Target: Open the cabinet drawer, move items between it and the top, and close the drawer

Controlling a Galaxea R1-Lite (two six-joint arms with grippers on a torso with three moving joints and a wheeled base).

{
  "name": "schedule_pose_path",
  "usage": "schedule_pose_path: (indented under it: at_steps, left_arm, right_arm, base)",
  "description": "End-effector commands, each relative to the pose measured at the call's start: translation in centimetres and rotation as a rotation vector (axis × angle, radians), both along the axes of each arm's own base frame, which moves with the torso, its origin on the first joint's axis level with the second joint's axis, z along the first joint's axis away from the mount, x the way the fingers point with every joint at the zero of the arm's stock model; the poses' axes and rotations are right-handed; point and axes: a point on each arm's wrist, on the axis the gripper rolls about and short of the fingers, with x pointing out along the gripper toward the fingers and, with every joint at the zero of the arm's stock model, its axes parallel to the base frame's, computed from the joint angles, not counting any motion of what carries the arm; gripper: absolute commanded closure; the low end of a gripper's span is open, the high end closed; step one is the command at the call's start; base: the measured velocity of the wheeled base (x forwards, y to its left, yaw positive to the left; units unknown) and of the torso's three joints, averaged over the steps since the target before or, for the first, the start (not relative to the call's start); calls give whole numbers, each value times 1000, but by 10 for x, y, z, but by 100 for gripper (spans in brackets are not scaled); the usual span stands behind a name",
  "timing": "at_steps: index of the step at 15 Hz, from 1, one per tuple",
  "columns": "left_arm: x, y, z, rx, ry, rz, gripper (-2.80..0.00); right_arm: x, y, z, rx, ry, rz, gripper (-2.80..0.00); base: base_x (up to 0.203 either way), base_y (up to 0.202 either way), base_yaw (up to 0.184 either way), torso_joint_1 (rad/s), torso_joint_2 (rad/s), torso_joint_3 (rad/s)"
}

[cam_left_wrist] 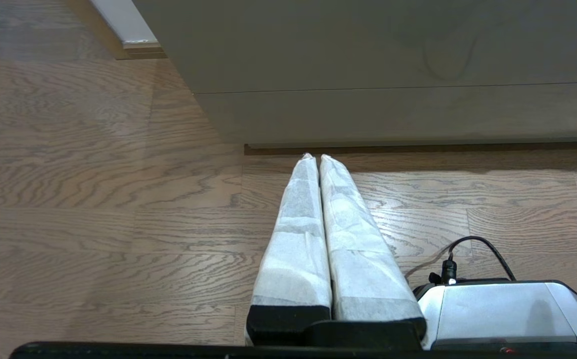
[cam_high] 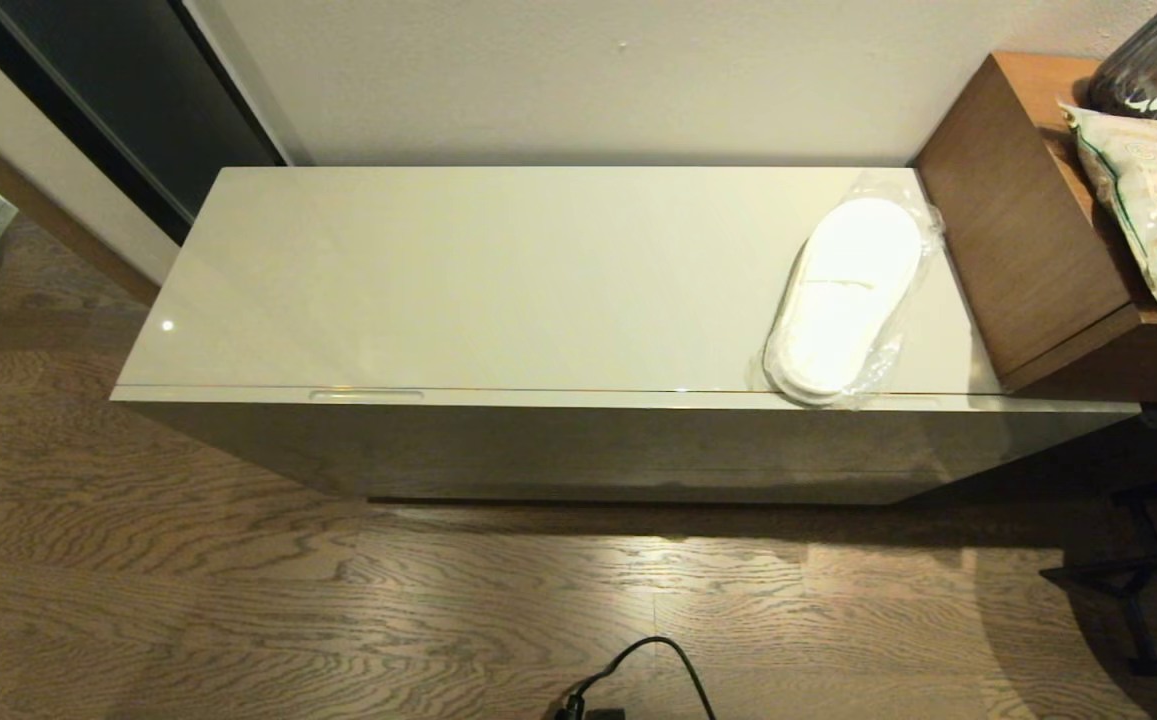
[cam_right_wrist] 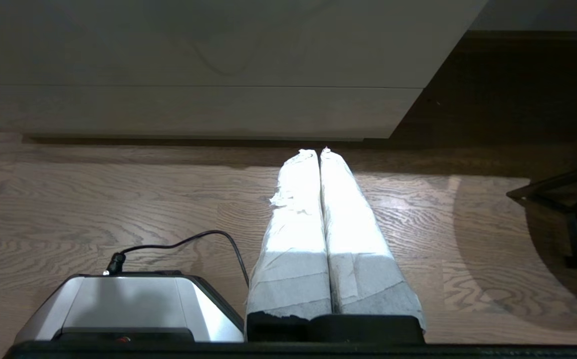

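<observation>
On the top [cam_high: 458, 280], bagged slippers [cam_high: 843, 295] lie lengthwise front-to-back; both grippers' jaws closed, empty.

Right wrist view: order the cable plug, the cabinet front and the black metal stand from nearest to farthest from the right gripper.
1. Cable plug, on the grey base beside the shut right gripper.
2. Cabinet front, ahead of the fingers.
3. Black metal stand, off to the side.

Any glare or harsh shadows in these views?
Head view: small specular spot on the glossy top, sheen on the slipper bag, deep shadow under the cabinet. Right wrist view: right hand blown out by direct light, dark beyond the cabinet's end. Left wrist view: even light on left hand.
</observation>
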Motion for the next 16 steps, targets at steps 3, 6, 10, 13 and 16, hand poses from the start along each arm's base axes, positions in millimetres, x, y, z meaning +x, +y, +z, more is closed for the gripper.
schedule_pose_path:
  at_steps: [3,6,10,13,16]
  left_arm:
    - [0,0,0,1,2,1,0]
    - [0,0,0,1,3,1,0]
    - [0,0,0,1,3,1,0]
    - [0,0,0,1,2,0,0]
    - [0,0,0,1,3,1,0]
  right_arm:
    - [0,0,0,-1,2,2,0]
    - [0,0,0,-1,2,2,0]
    - [0,0,0,-1,2,2,0]
    - [0,0,0,-1,2,2,0]
    - [0,0,0,-1,2,2,0]
  base:
    - [0,0,0,0,0,0]
    - [0,0,0,0,0,0]
    - [0,0,0,0,0,0]
    - [0,0,0,0,0,0]
    - [0,0,0,0,0,0]
